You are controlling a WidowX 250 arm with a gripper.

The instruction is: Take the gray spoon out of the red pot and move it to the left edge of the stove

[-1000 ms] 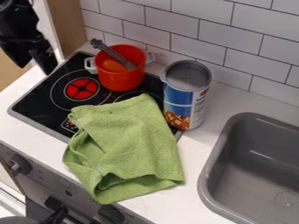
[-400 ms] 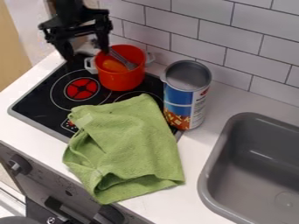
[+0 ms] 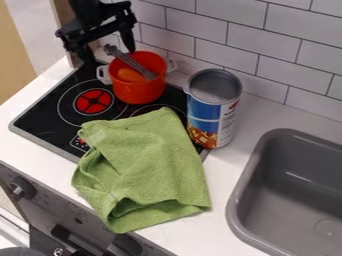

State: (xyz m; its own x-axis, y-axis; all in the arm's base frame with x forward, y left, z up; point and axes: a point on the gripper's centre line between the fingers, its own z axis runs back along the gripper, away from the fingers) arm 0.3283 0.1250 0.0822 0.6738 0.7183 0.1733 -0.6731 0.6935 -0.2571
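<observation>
Above the back left part of the cooktop [image 3: 43, 117], the black pincer [image 3: 109, 49] hung with its two fingers spread well apart, one to either side of a grey utensil's handle as I saw it. I could not tell whether either finger touched the handle. The utensil [image 3: 133, 64] leaned in a round, smooth orange-red pot [image 3: 138, 92], its knobby end sticking up past the rim toward the pincer. Beside it in the pot lay a rounded orange piece [image 3: 131, 75]. Two pale grey loop handles stood out from the pot's sides, and it sat upright toward the back of the cooktop.

Black and flat, the cooktop had a grey edging, thin pale rings and a bright red burner disc [image 3: 93, 101] crossed by dark lines. Over its front part and onto the smooth white desk [image 3: 234, 167] spread a green towel [image 3: 147, 165], soft and nubbly, with creases and a thick fold at the near end. Just right of the pot stood a tall can [image 3: 213, 112], a cylinder with a grey rim and a blue, white and orange wrapper.

Set into the desk at the right was a grey sink [image 3: 257, 170] with rounded corners and a round drain. Glossy white tiles [image 3: 242, 33] with dark joints ran along the wall behind, and dark, chunky knobs [image 3: 23, 188] jutted from the grey front below.
</observation>
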